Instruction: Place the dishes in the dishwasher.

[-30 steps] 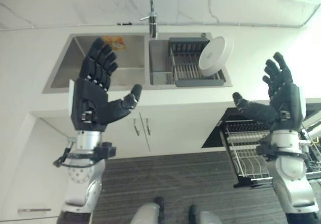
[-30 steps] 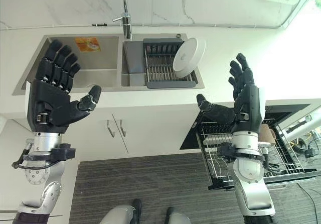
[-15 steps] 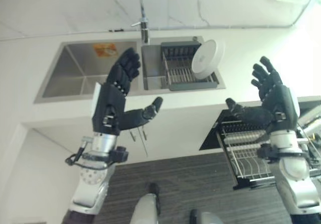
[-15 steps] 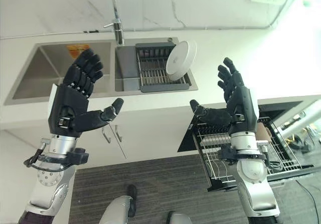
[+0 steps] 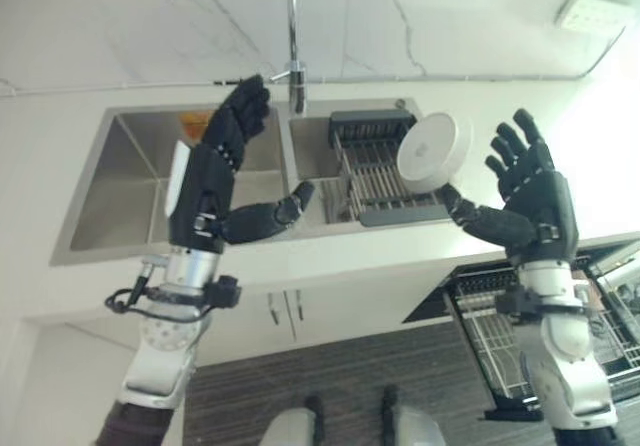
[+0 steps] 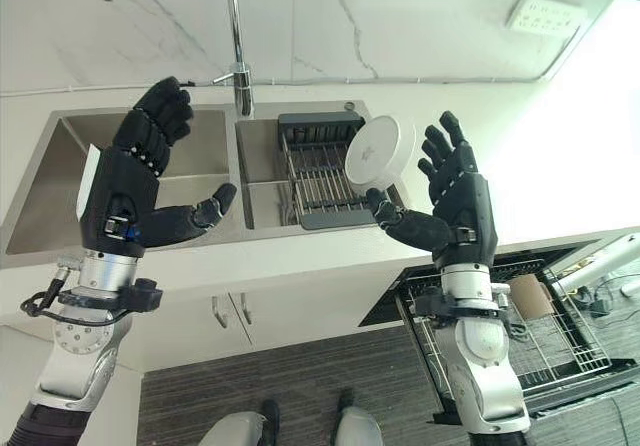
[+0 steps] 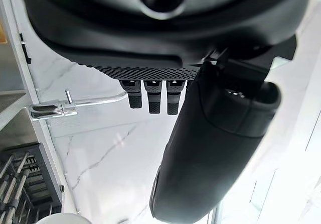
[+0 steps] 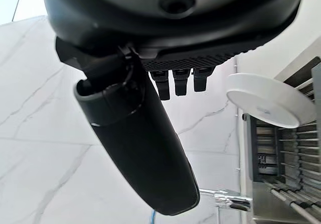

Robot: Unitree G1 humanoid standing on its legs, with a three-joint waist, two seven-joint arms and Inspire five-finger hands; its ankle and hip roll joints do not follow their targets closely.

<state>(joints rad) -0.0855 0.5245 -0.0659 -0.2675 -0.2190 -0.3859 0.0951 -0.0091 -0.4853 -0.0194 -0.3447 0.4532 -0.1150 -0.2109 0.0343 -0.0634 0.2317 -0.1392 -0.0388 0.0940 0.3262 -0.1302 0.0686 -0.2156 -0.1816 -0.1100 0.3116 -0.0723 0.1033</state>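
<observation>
A white round dish [image 5: 432,152] stands on edge at the right end of a dark drying rack [image 5: 378,171] in the right basin of a steel sink [image 5: 120,181]. The same dish [image 8: 271,99] shows past the fingers in the right wrist view. My right hand [image 5: 525,191] is raised just right of the dish, open, palm toward it, thumb reaching below it, not touching. Over the left basin my left hand [image 5: 205,181] is held up, open and holding nothing. The dishwasher's pulled-out wire rack [image 6: 545,341] sits low at the right.
A tall chrome tap [image 6: 237,56] rises behind the sink's divider, before a white marble wall. The white counter [image 6: 520,176] runs on to the right, with a socket [image 6: 545,13] on the wall above. White cupboard doors [image 6: 232,316] sit below the sink.
The camera has shifted, so the sink sits lower and closer. My right hand has come nearer to the white dish. The left hand now shows over the left basin.
</observation>
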